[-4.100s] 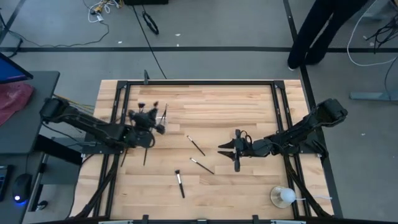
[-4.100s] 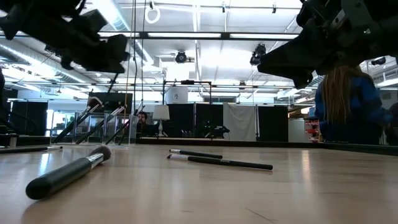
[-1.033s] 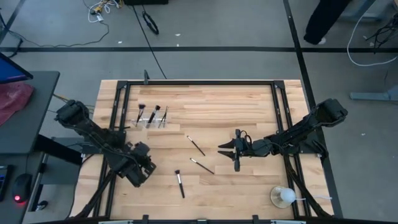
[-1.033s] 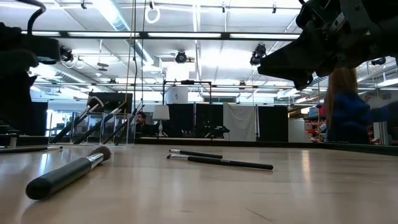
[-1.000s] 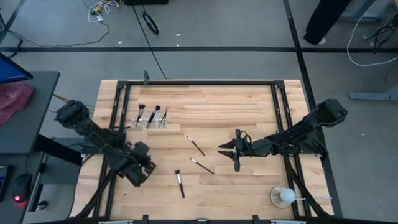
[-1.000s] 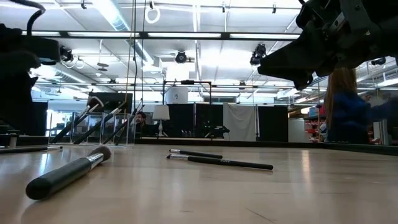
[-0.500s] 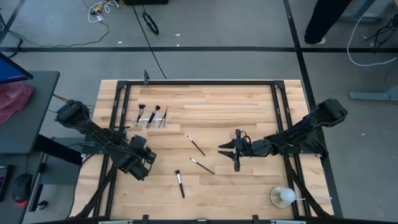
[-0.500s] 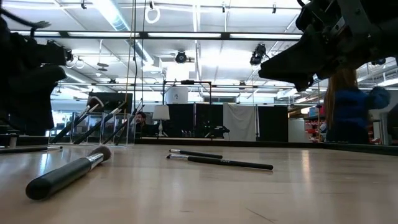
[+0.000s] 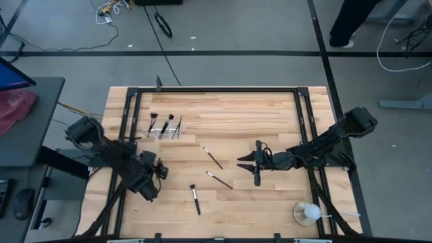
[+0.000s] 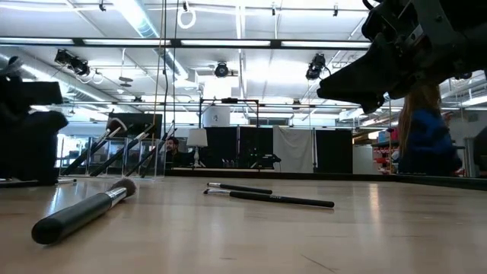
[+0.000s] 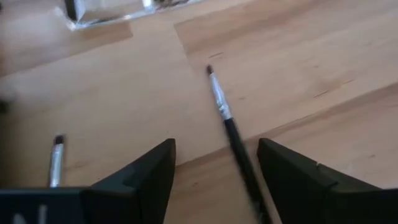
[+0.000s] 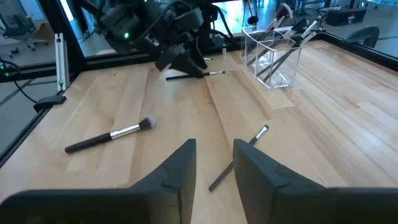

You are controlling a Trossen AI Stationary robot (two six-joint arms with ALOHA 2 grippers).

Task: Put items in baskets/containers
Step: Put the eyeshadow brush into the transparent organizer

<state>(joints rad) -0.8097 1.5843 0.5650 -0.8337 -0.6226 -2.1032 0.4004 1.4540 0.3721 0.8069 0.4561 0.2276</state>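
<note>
A thin brush [image 11: 227,121] with a silver ferrule lies flat on the wood between the fingers of my left gripper [image 11: 214,146]. That gripper is open, low over the table near its left edge [image 9: 159,171], with one finger on each side of the brush. The clear holder [image 9: 164,128] stands at the far left with several brushes leaning in it. More brushes lie loose in mid-table [image 9: 212,157] [image 9: 219,179] [image 9: 195,199]. My right gripper [image 9: 247,169] hangs open and empty above the table's middle right.
A white ball on a dish [image 9: 307,214] sits at the near right corner. A black metal frame [image 9: 216,88] runs round the tabletop. Another brush [image 11: 56,160] lies close beside my left gripper. A person [image 10: 426,129] stands beyond the table.
My left gripper has come down toward the table near its left edge, shifted toward the near edge and rolled about its own axis. It now hangs low over a lying brush. The brushes and my right gripper have kept still.
</note>
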